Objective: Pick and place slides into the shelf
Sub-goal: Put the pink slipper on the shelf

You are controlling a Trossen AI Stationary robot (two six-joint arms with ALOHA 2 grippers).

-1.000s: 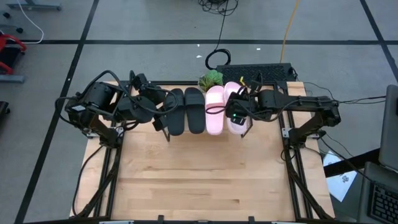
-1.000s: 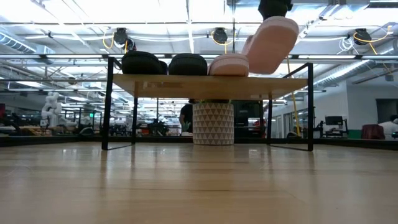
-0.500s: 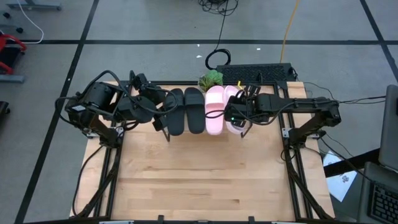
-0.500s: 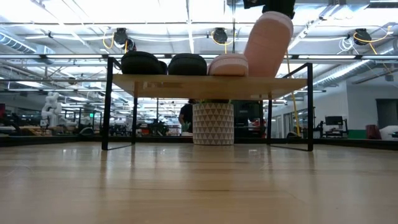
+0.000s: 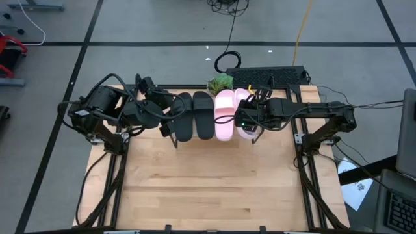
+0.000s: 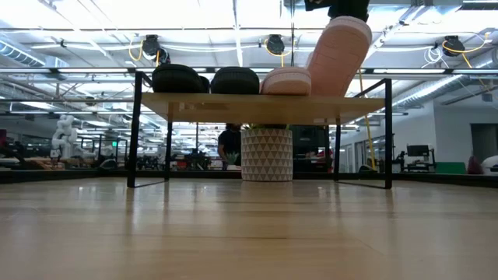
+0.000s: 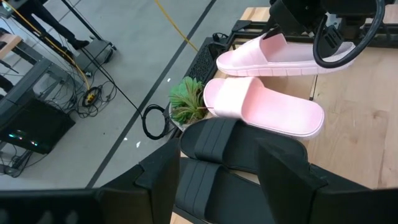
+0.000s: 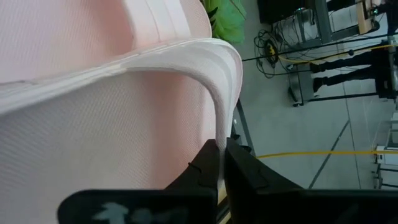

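High view first: the table (image 5: 208, 188) carries the shelf (image 5: 257, 140) along its far edge, and the four slides sit in a row across the shelf's plank, the black pair to the left and the pink pair to the right. From the low view, the shelf (image 6: 264, 107) holds both black slides (image 6: 177, 78) flat on top, with the first pink slide (image 6: 286, 80) lying flat beside them. The second pink slide (image 6: 337, 51) is the last one out of place: it stands tilted steeply, its lower end down at the plank next to its partner, its upper end lifted. By my judgement the task is nearly finished, three slides settled and only this fourth one left to be lowered flat and let go.

At the shelf's right end, the right claw (image 8: 222, 163) is clamped tight on that tilted pink slide, its two fingers pinching the thin edge of the wide strap (image 8: 211, 74), as the right wrist view shows.

At the shelf's left end, the left claw (image 7: 217, 171) hangs over the black pair with its fingers partly open and nothing between them; it touches no slide that I can see and appears to be waiting.
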